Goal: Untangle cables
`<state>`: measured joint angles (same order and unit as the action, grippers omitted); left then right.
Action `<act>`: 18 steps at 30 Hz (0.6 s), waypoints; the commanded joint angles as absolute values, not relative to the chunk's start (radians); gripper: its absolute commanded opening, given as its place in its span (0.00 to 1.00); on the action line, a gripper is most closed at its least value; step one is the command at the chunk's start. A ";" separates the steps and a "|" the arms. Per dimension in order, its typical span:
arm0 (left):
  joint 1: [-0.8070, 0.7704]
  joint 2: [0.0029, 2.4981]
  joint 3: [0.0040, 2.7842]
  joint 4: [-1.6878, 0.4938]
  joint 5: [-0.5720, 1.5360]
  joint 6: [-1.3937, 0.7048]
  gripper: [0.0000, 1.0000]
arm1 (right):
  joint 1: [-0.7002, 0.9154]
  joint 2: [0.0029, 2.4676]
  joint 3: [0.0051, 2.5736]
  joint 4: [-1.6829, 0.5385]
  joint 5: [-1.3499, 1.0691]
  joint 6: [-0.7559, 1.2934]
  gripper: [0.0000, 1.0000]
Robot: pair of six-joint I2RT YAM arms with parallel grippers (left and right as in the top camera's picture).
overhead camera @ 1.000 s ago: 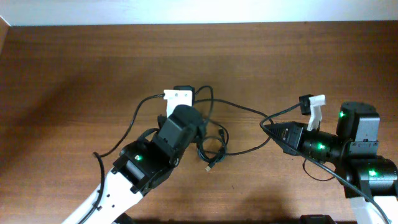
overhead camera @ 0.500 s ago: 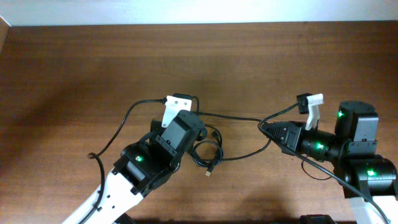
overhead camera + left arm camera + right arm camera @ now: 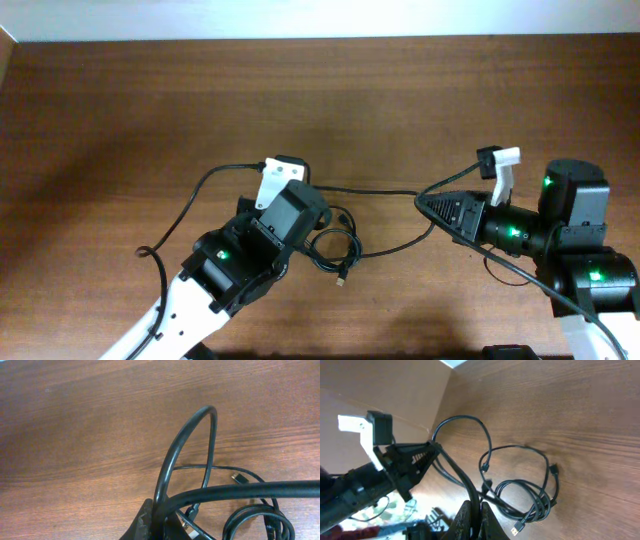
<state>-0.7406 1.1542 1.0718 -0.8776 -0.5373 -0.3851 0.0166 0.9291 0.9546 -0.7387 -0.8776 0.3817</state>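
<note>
Black cables [image 3: 338, 246] coiled | my left gripper [image 3: 159, 522] pinches a strand left of coil | my right gripper [image 3: 425, 203] pinches another right of it

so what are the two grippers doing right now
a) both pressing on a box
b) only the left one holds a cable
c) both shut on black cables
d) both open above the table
c: the left gripper and the right gripper are each pinched shut on the black cables, as both wrist views show.

Right hand [image 3: 474, 510] tight on cables [image 3: 456, 474] above wooden table [image 3: 570, 410].
</note>
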 commanded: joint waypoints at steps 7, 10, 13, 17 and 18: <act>-0.717 1.160 1.078 -0.662 -0.412 -0.461 0.00 | 0.007 0.985 0.973 -0.733 -1.045 0.371 0.04; -0.717 1.202 1.078 -0.576 -0.377 -0.546 0.00 | 0.007 0.985 0.973 -0.733 -1.067 0.370 0.04; -0.717 1.260 1.078 -0.527 -0.376 -0.656 0.00 | 0.007 0.984 0.973 -0.737 -1.071 0.370 0.04; -0.717 1.311 1.078 -0.492 -0.361 -0.694 0.00 | 0.007 0.984 0.973 -0.739 -1.071 0.371 0.04; -0.717 1.317 1.078 -0.490 -0.362 -0.693 0.00 | 0.007 0.984 0.973 -0.739 -1.070 0.370 0.04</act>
<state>-0.7231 1.2938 1.0718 -0.5079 -0.3851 -0.6266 0.0128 0.9867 0.9546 -0.7395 -1.0389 0.3817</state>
